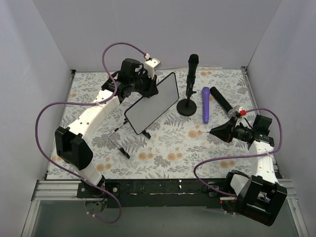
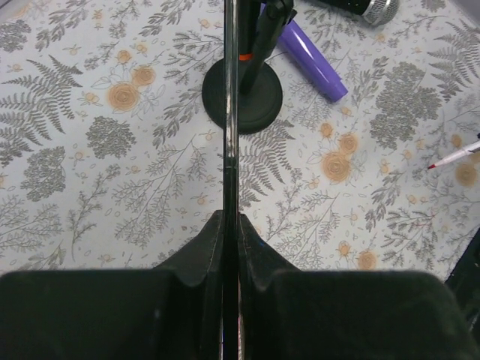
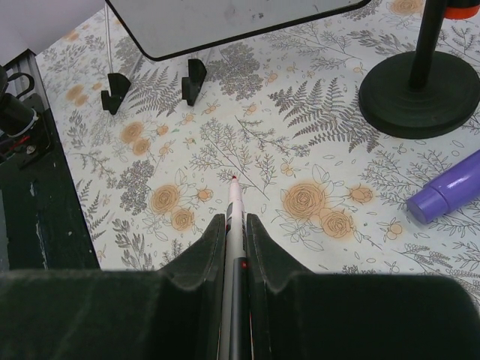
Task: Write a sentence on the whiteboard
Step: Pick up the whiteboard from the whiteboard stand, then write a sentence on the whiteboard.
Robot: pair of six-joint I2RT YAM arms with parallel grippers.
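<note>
Edgewise, whiteboard [image 1: 152, 104] between left jaws

Whiteboard [image 1: 152, 103] on table [image 1: 168, 148] left of centre, stand [image 1: 186, 106] just right, tube [image 1: 205, 104] then microphone [image 1: 220, 100] farther right

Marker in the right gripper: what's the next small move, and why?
Probably carry the right gripper and its marker toward the whiteboard: the left gripper clamps the board's edge, its face looks blank, and the tip is well apart from it.
</note>
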